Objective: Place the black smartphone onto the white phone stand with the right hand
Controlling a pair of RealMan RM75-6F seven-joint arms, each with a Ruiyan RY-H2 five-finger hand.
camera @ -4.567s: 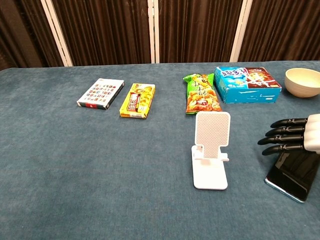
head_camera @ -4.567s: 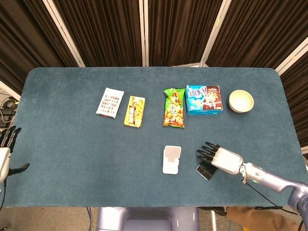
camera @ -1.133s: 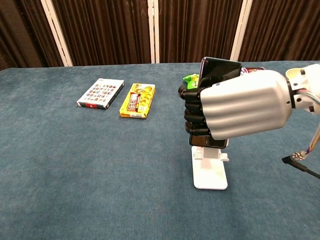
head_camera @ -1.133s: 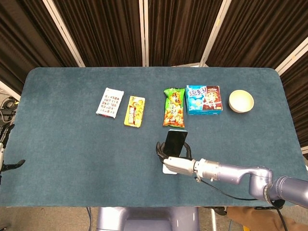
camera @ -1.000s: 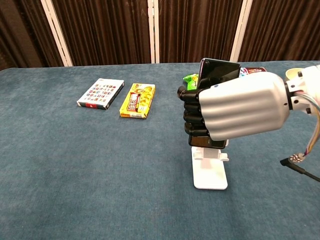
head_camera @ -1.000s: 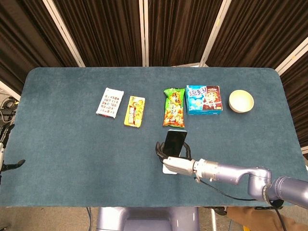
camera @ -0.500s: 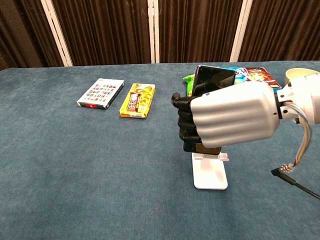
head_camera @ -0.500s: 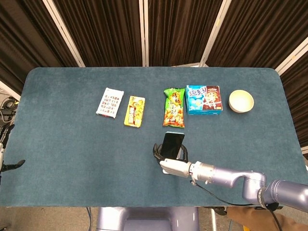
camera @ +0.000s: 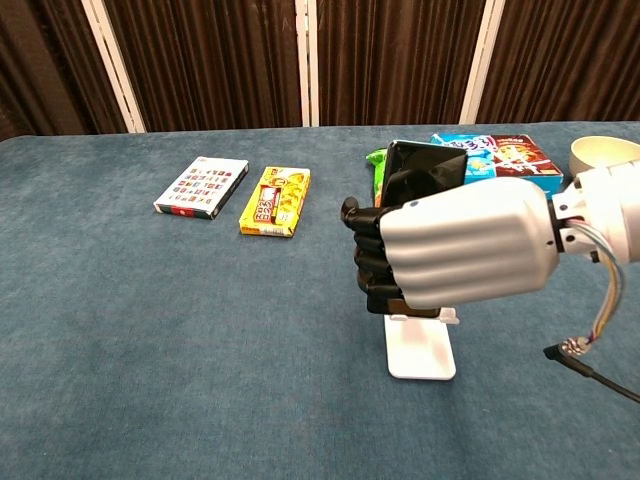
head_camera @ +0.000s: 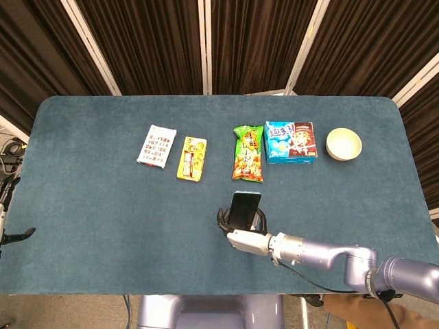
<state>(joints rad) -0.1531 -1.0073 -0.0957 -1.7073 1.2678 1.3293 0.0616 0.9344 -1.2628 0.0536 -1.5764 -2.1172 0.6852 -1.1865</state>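
Observation:
My right hand (camera: 455, 250) (head_camera: 248, 240) grips the black smartphone (camera: 421, 174) (head_camera: 244, 209) upright, its top edge sticking out above the fingers. The hand hovers directly over the white phone stand (camera: 421, 352), hiding the stand's back plate; only its base shows in the chest view. In the head view the stand is covered by hand and phone. Whether the phone touches the stand cannot be told. My left hand (head_camera: 7, 218) stays at the far left edge, off the table, fingers apart and holding nothing.
Across the far half of the blue table (head_camera: 103, 226) lie a white patterned box (head_camera: 157, 145), a yellow snack pack (head_camera: 192, 158), a green snack bag (head_camera: 247, 152), a blue box (head_camera: 290, 141) and a white bowl (head_camera: 343, 143). A loose cable end (camera: 567, 349) hangs under the right wrist.
The right hand has picked the phone off the table at the right, carried it over the stand, and in the last second drifted slightly left and lower.

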